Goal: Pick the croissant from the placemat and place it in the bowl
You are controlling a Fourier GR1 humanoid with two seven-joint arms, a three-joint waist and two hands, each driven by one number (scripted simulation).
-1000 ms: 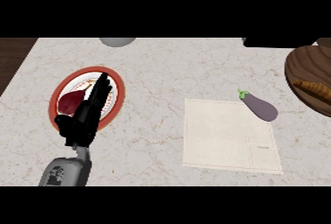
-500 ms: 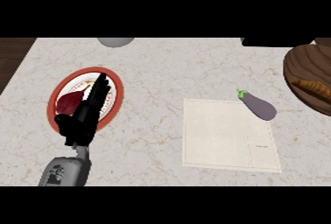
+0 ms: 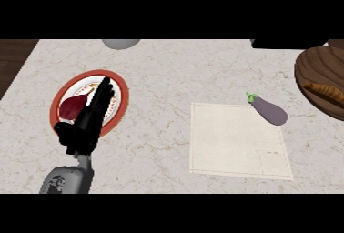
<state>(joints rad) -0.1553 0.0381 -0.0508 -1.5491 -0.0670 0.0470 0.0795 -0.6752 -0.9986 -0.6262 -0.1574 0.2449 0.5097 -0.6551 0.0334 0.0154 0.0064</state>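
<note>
The croissant (image 3: 325,90) lies inside the brown wooden bowl (image 3: 310,68) at the right edge, partly cut off by the frame. The beige placemat (image 3: 228,141) lies flat right of centre with nothing on its middle. My left hand (image 3: 87,125) is far from both, at the left. It stretches over a red-rimmed plate (image 3: 94,72) with its fingers straight and holds nothing. My right hand does not show.
A purple eggplant (image 3: 269,110) lies at the placemat's far right corner. A dark red food item (image 3: 70,105) sits on the plate beside my left hand. A grey round object (image 3: 121,43) and a dark object (image 3: 289,43) stand at the counter's back edge.
My left hand's fingertips have edged slightly left over the plate. Nothing else has moved.
</note>
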